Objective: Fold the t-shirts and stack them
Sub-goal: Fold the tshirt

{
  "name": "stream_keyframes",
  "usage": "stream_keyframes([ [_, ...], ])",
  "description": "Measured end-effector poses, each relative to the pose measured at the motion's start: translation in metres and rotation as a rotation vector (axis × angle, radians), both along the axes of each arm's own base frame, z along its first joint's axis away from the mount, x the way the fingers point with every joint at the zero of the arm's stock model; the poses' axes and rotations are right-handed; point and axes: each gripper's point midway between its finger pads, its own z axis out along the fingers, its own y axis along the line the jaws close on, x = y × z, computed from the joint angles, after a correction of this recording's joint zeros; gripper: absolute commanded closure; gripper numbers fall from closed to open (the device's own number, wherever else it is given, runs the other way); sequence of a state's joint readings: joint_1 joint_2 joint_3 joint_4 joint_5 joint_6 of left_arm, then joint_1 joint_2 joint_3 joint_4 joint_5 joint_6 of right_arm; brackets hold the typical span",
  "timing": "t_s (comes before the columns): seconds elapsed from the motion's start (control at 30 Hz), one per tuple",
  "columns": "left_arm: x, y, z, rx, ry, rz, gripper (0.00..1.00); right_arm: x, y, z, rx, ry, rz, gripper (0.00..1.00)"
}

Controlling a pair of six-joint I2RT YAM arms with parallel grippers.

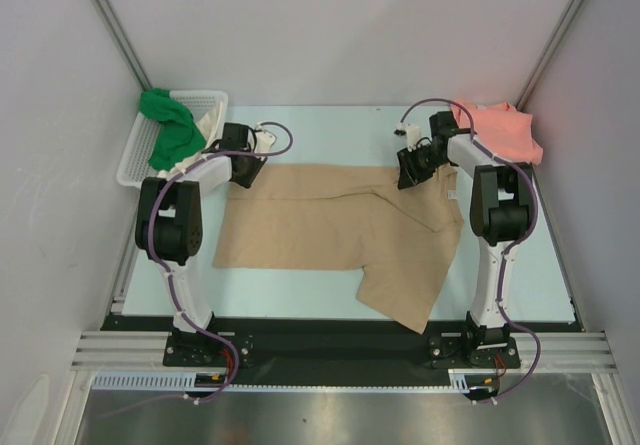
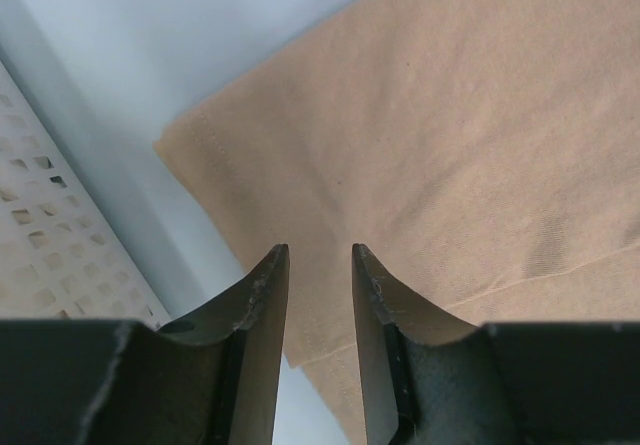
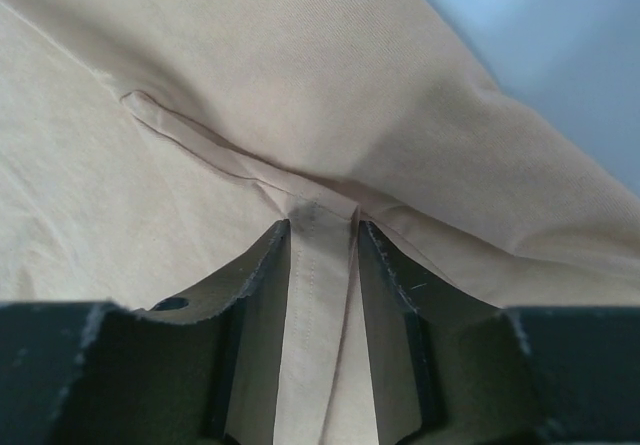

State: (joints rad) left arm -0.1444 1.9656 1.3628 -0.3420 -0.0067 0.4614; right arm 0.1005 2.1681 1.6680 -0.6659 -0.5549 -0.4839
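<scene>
The tan t-shirt lies spread across the middle of the table, one part hanging toward the near edge. My left gripper is open just above its far left corner; in the left wrist view the shirt lies flat beneath the fingers. My right gripper is at the far right edge of the shirt; in the right wrist view it is part open around a hem fold of the tan cloth, which tents up toward it. The salmon pink t-shirt lies at the far right. The green t-shirt and the cream t-shirt sit in the basket.
The white lattice basket stands at the far left, close to my left gripper; its wall also shows in the left wrist view. The pale blue table is walled by grey panels left, right and behind.
</scene>
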Motion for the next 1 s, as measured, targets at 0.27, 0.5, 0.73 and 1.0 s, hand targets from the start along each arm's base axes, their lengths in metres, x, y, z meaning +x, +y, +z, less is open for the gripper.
stream_keyframes([
  [0.27,-0.007,0.001,-0.007,0.018,0.017,0.003,0.64,0.001,-0.001,-0.011,-0.006,0.013,-0.002,0.83],
  [0.5,-0.01,0.002,-0.005,0.026,0.009,0.005,0.65,0.001,-0.001,-0.012,-0.011,0.011,0.0,1.0],
  [0.73,-0.007,0.003,-0.004,0.029,-0.005,0.009,0.67,-0.029,0.004,0.024,-0.017,-0.031,0.015,1.0],
  [1.0,0.001,0.001,0.004,0.025,-0.02,0.011,0.68,-0.123,0.059,0.054,0.001,-0.043,0.162,0.63],
])
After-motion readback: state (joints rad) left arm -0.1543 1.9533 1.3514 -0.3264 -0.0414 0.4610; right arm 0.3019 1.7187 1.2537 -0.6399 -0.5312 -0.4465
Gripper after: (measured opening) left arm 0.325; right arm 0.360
